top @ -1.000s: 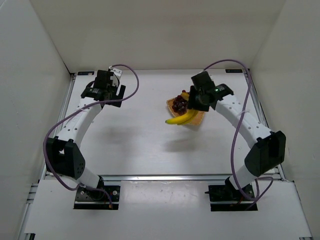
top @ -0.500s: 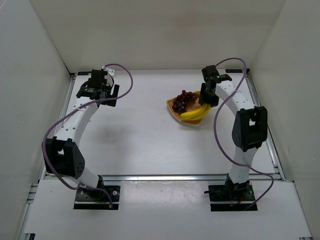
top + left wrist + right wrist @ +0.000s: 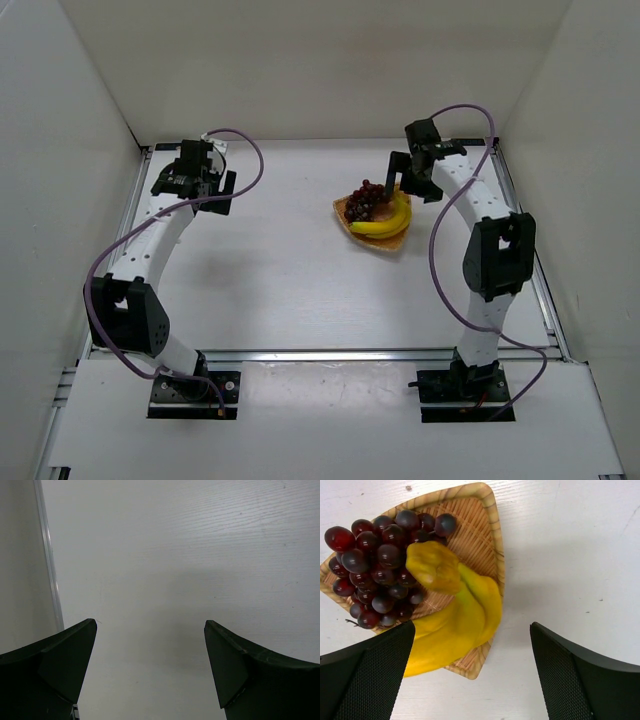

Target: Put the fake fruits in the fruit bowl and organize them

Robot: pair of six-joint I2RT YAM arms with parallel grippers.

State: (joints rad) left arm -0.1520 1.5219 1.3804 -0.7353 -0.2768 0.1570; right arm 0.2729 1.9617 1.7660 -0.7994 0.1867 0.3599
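The fruit bowl [image 3: 343, 211], a tan woven basket, sits at the back right of the table. In it lie the yellow banana bunch [image 3: 386, 224] and the dark red grapes [image 3: 364, 199]. In the right wrist view the banana [image 3: 460, 620] curves along the bowl's lower right side, its stem end resting against the grapes [image 3: 375, 560]; the bowl's rim [image 3: 495, 545] shows beyond. My right gripper [image 3: 398, 178] [image 3: 472, 630] hangs open just above the banana, holding nothing. My left gripper [image 3: 196, 182] [image 3: 150, 625] is open over bare table at the back left.
White walls close in the table on three sides. A metal rail [image 3: 47, 555] runs along the table's left edge beside my left gripper. An aluminium bar [image 3: 320, 355] lines the near edge by the arm bases. Purple cables loop off both arms.
My right gripper carried the banana over the bowl, opened and let it go; the banana now lies in the bowl beside the grapes. The left arm shifted slightly left.
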